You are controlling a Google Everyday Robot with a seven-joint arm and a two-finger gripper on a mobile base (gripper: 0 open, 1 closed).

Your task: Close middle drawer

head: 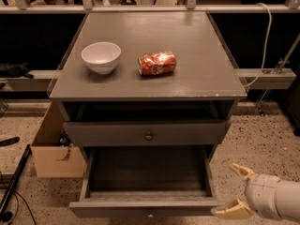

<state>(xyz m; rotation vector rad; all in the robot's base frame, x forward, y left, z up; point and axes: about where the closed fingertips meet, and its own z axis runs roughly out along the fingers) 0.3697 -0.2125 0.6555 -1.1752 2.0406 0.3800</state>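
Note:
The middle drawer [146,208] is pulled far out of the dark-grey cabinet, and its empty inside shows. A small knob sits low on its front at the frame's bottom edge. Above it is the uppermost drawer [149,134] with a round centre knob and a dark gap over it. The lowest drawer is hidden below. My gripper [236,191] is at the lower right, just right of the open drawer's front right corner. Its cream fingers [243,171] are spread apart and hold nothing.
A white bowl [101,56] and a crushed red can [156,63] lie on the cabinet top [197,46]. A cardboard box [54,151] stands on the speckled floor left of the cabinet. Cables lie at the far left. A rail runs behind.

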